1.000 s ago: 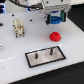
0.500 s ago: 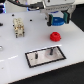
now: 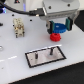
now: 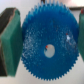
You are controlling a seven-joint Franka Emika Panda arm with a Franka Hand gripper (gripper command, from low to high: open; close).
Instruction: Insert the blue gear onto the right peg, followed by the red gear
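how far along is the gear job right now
Nothing is seated yet: the grey plate shows both pegs bare. In hand: the gripper is shut on the blue gear, held in the air. Left: set it on the right peg, then fetch the red gear from the table.

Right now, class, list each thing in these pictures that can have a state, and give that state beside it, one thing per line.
claw: shut on the blue gear, raised above the table.
blue gear: held between the two fingers, off the table.
red gear: lying flat on the table, not on a peg.
right peg: upright, bare.
other peg: upright, bare.
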